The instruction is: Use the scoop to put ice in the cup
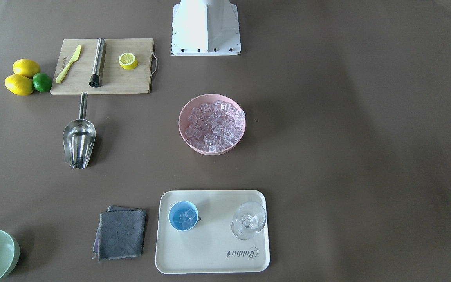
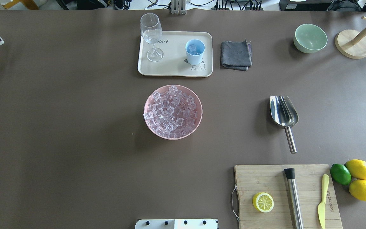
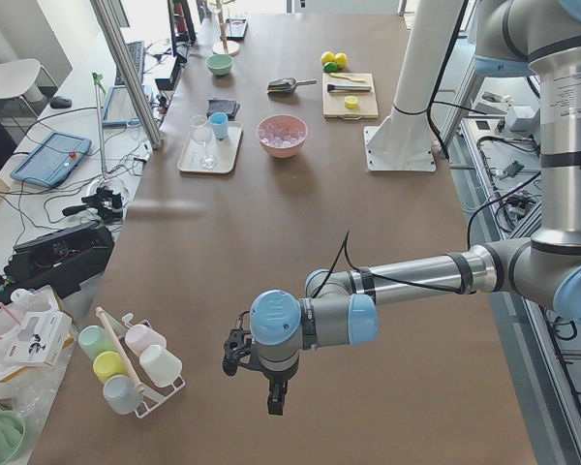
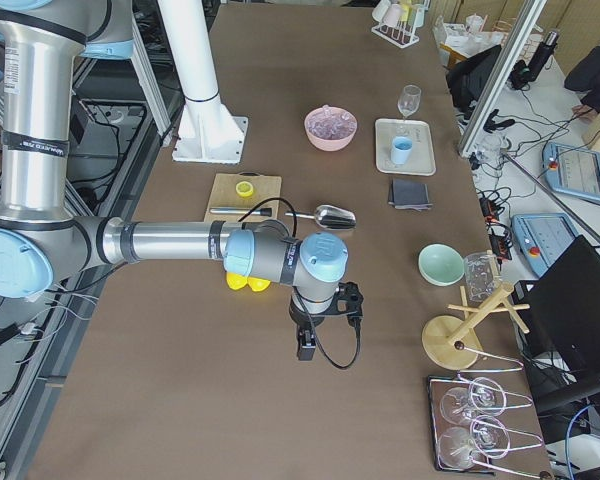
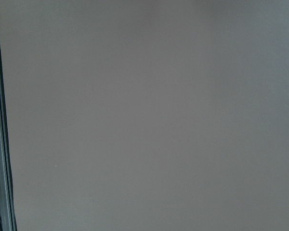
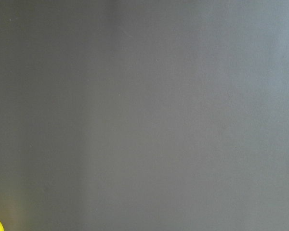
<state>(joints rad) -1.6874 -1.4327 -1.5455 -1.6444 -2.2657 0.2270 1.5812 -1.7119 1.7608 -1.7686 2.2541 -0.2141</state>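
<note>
The ice [image 1: 214, 124] is heaped in a pink bowl [image 2: 148, 124] at the table's middle. The light-blue cup [image 1: 183, 216] stands on a cream tray [image 2: 173, 65] and holds a few cubes. The steel scoop [image 1: 78, 137] lies empty on the table beside the cutting board, and it also shows in the overhead view [image 2: 283, 111]. My left gripper [image 3: 274, 399] hangs over bare table far from all of these. My right gripper [image 4: 305, 348] hangs over bare table near the lemons. Both show only in the side views, so I cannot tell whether they are open or shut.
A wooden cutting board [image 2: 265, 178] bears a lemon half [image 2: 262, 202], a steel rod [image 2: 294, 197] and a yellow knife [image 2: 322, 200]. Two lemons and a lime [image 2: 340, 174] lie beside it. A stemmed glass [image 2: 152, 35], a grey cloth [image 2: 235, 54] and a green bowl [image 2: 310, 38] stand at the far side.
</note>
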